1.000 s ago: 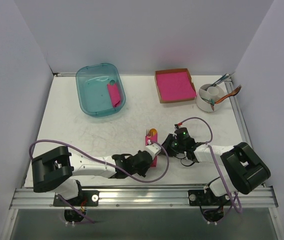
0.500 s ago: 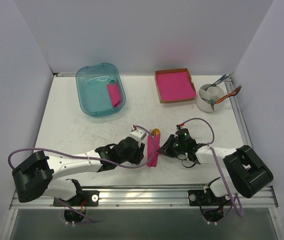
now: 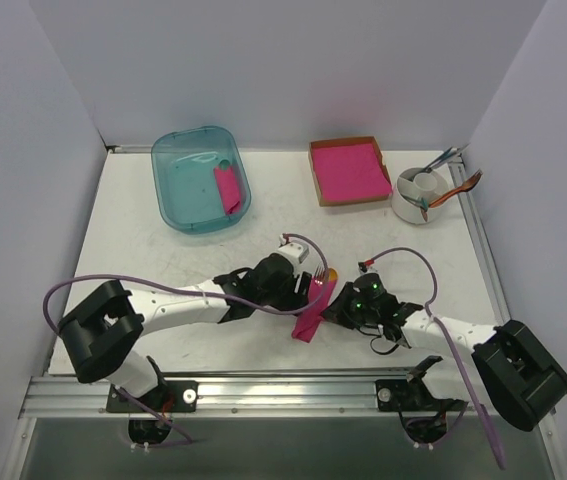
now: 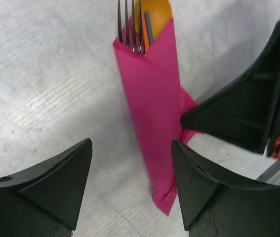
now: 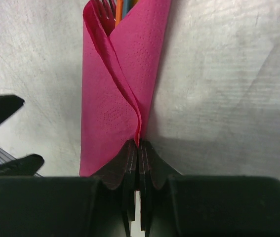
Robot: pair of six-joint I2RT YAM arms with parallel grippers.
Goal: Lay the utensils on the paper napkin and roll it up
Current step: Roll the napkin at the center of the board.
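The paper napkin [image 4: 152, 113] is wrapped into a narrow magenta roll lying on the white table, also seen as the roll [image 3: 312, 310] from above. Grey fork tines [image 4: 128, 27] and the orange spoon [image 4: 154, 12] stick out of its far end. My left gripper [image 4: 131, 145] is open, its fingers apart beside the roll, touching nothing. From the right, my right gripper [image 5: 140, 143] is shut on the napkin's loose side edge [image 5: 112, 98]. In the top view the left gripper [image 3: 296, 293] and the right gripper [image 3: 331, 308] flank the roll.
At the back left stands a teal bin [image 3: 178, 190] holding another pink roll [image 3: 228, 188]. A cardboard box with a stack of pink sheets [image 3: 348, 170] sits at the back, with a white cup of cutlery [image 3: 421, 195] to its right. White walls close in three sides.
My left gripper has opened, let go of the roll and moved up along it. The roll now tilts with its utensil end to the right. The right gripper stays shut on it.
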